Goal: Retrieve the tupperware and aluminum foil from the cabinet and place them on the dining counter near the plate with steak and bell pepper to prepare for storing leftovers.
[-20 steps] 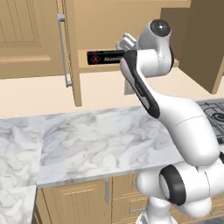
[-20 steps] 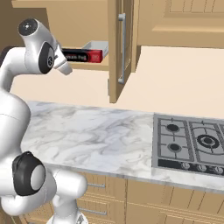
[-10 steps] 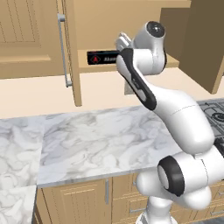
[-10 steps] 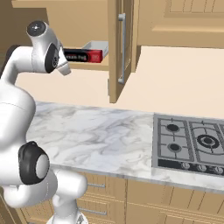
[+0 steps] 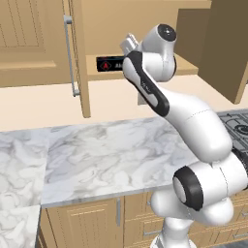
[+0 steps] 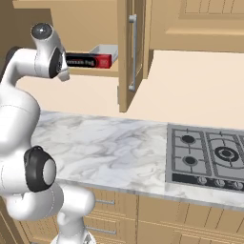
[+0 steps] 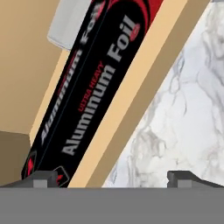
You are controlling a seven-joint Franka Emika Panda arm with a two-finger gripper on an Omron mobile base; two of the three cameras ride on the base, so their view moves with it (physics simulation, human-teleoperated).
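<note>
Black-boxed aluminum foil (image 7: 89,87) lies along my cabinet (image 5: 80,58) shelf's front edge, the tupperware (image 7: 70,22) behind it, and my gripper (image 7: 111,177), fingers spread wide, could shove the box backward if one fingertip strikes it.

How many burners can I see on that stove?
3 on the gas hob: two at its left, front and back, a big one mid-right, only a bit of grate at the picture's right edge. More may lie beyond the edge.

Foil box (image 7: 83,92) flat beside tupperware (image 7: 70,22)
</note>
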